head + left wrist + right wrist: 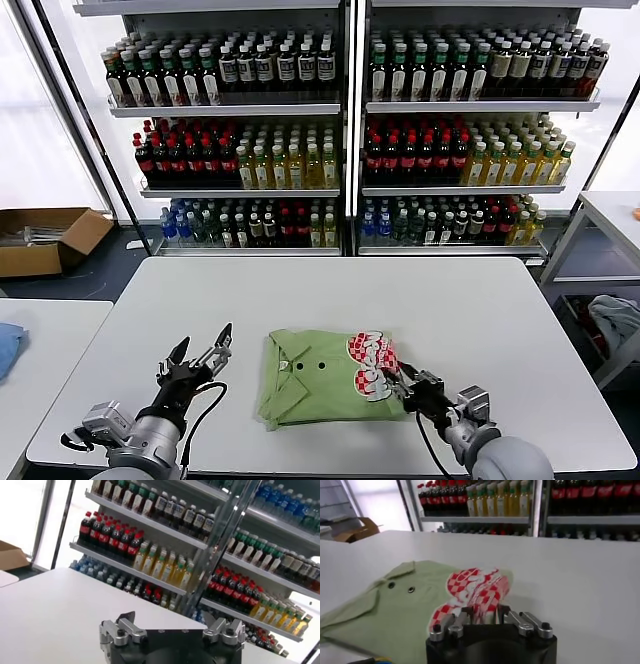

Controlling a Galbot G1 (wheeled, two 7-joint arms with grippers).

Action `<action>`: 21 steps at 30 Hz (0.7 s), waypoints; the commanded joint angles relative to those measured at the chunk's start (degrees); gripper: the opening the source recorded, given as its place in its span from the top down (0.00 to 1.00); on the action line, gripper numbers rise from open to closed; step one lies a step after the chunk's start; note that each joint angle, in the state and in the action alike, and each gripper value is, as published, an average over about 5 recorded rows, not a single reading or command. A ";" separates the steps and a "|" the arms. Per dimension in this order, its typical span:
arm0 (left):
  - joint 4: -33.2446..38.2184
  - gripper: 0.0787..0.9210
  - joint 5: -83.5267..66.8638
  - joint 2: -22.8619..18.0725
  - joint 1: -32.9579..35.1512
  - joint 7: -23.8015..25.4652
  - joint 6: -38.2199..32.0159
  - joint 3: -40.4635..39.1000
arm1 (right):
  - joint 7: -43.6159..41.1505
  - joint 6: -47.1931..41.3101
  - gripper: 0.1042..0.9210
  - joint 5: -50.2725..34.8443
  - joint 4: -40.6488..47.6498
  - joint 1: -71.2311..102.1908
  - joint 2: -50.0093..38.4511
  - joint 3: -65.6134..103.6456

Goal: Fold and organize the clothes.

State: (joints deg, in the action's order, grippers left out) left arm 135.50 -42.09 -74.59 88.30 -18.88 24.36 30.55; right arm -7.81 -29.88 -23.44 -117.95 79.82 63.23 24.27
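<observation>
I have the light green polo shirt (325,382) lying folded into a compact bundle near the front edge of the white table (480,300), about midway along it, collar and buttons up, the red-and-white checkered logo (372,364) on its right part. My right gripper (400,386) is at the shirt's right edge, right against the logo; its jaws stand partly apart, and I cannot tell whether they pinch any fabric. My left gripper (203,357) hovers over bare table just left of the shirt, jaws wide apart and holding nothing. My worry: if cloth is caught between the right jaws, pulling back would drag the top layer and undo the fold, or slide the bundle toward the front edge.
</observation>
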 commanded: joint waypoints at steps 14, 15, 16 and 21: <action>0.55 0.12 0.42 -0.18 0.78 0.14 -0.05 0.48 | 6.55 7.19 0.15 8.08 6.71 -9.23 10.76 -11.79; 0.59 0.12 0.41 -0.16 0.89 0.17 -0.07 0.63 | 7.06 6.92 0.13 8.29 8.05 -9.76 11.35 -12.22; 0.60 0.12 0.41 -0.14 0.99 0.20 -0.09 0.75 | 7.45 6.60 0.13 8.32 9.09 -10.09 11.73 -12.42; 0.13 0.12 0.45 -0.19 0.89 0.29 -0.20 0.70 | 9.22 2.79 0.12 7.24 13.91 -10.60 12.28 -12.46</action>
State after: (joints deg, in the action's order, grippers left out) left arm 136.03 -41.72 -74.72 89.15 -18.66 24.23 31.24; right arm -2.08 -24.59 -17.79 -113.17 73.59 71.08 17.21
